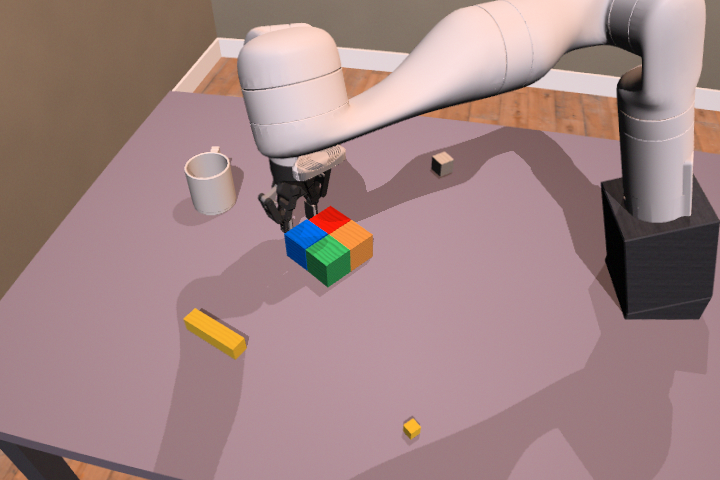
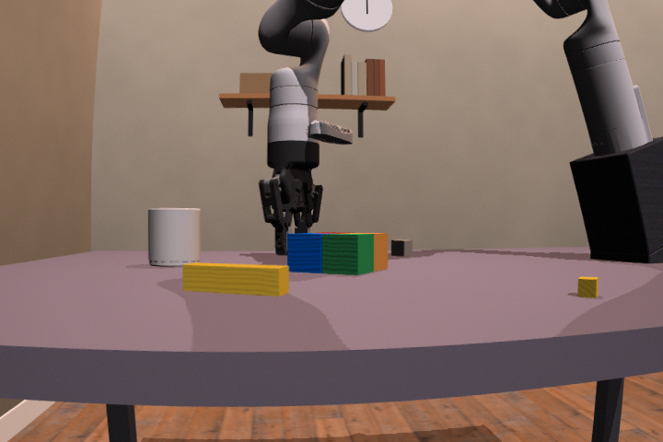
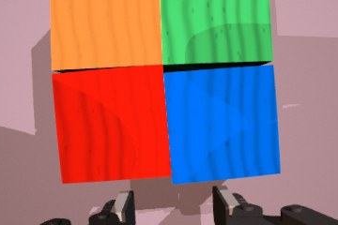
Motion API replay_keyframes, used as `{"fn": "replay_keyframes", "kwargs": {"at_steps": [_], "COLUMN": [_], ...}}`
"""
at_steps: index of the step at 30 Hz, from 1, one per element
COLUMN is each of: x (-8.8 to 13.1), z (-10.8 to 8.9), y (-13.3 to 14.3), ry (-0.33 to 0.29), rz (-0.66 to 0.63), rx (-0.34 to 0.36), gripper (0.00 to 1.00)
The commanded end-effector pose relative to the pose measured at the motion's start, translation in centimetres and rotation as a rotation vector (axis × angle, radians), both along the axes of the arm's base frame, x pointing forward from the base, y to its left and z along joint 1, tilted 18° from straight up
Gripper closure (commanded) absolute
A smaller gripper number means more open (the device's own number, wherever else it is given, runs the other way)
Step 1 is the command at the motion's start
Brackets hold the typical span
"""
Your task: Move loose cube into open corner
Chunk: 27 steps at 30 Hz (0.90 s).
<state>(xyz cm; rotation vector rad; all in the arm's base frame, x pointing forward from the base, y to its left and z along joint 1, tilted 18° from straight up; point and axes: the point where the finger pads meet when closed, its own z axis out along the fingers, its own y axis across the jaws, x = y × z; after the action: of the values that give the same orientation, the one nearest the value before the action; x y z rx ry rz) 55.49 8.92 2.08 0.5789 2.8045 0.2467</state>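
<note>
Four cubes stand in a two-by-two block: red [image 1: 329, 219] [image 3: 111, 127], blue [image 1: 305, 234] [image 2: 305, 253] [image 3: 221, 124], green [image 1: 328, 250] [image 2: 343, 253] [image 3: 216, 28] and orange [image 1: 352, 234] [image 2: 380, 251] [image 3: 106, 33]. In the wrist view a dark gap shows between blue and green, and a thinner wedge between red and orange. Red and blue look slightly turned against the other two, and blue sits a little nearer the gripper than red. My gripper [image 1: 298, 220] [image 3: 174, 205] is part open and empty, low beside the outer red and blue faces. Any fingertip contact is unclear.
A white mug [image 1: 212, 189] [image 2: 173, 237] stands left of the gripper. A yellow bar [image 1: 213, 332] [image 2: 233, 279] lies in front, left of the block. A small yellow cube [image 1: 411, 428] [image 2: 587, 286] is toward the front right. A small beige cube [image 1: 442, 164] [image 2: 401, 248] is behind the block.
</note>
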Motion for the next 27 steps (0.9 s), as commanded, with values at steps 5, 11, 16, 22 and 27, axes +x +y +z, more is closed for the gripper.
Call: {"fn": "replay_keyframes", "kwargs": {"at_steps": [5, 11, 16, 22, 27], "x": [-0.06, -0.32, -0.38, -0.39, -0.39], "z": [-0.05, -0.12, -0.14, -0.14, -0.14], "y": [0.01, 0.10, 0.13, 0.13, 0.13], "ry": [-0.010, -0.010, -0.010, -0.010, -0.010], "rz": [0.013, 0.013, 0.013, 0.013, 0.013], "rx": [-0.006, -0.006, -0.006, -0.006, -0.006], "gripper": [0.47, 0.47, 0.47, 0.47, 0.47]}}
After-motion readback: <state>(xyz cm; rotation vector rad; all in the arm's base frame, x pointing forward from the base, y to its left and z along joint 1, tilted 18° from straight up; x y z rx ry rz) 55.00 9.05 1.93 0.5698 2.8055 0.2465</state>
